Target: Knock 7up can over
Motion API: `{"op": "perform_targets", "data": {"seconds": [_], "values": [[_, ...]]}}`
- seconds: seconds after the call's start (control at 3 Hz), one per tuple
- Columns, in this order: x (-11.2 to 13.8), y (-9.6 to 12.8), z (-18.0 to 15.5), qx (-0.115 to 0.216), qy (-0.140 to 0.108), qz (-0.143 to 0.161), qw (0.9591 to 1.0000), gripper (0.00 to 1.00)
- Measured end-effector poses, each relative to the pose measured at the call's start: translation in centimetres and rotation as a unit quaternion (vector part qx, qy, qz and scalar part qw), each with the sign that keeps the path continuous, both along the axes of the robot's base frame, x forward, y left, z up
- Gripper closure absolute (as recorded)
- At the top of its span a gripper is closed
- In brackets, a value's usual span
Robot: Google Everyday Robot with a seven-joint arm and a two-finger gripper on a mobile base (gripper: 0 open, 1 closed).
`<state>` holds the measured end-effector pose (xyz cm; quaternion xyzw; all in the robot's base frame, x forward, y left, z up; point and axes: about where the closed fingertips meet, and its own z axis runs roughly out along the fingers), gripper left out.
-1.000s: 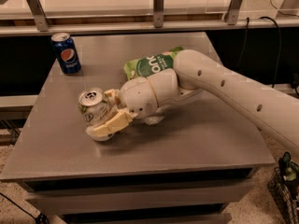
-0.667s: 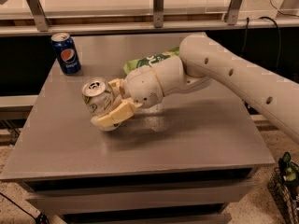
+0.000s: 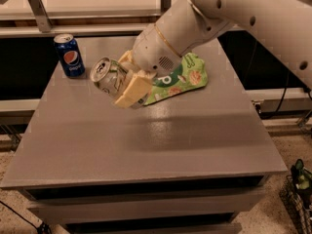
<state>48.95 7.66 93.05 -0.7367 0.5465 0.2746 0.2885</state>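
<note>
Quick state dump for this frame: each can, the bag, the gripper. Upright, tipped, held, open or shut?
7up can: tilted, top facing left, clamped between the gripper's fingers, not lying on the table.
Pepsi can: upright, back left of the table, untouched.
Green chip bag: lying flat behind the gripper.
Gripper: over the table's back left, part open around the 7up can.
</note>
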Motion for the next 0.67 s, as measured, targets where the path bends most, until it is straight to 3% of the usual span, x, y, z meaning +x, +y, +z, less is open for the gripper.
{"op": "perform_targets", "data": {"seconds": [0.33, 0.67], "values": [[0.5, -4.6, 0.8, -0.112, -0.029, -0.036, 0.9926, 0.58], [0.8, -10.3, 0.4, -0.217, -0.039, -0.058, 0.9737, 0.8]]}}
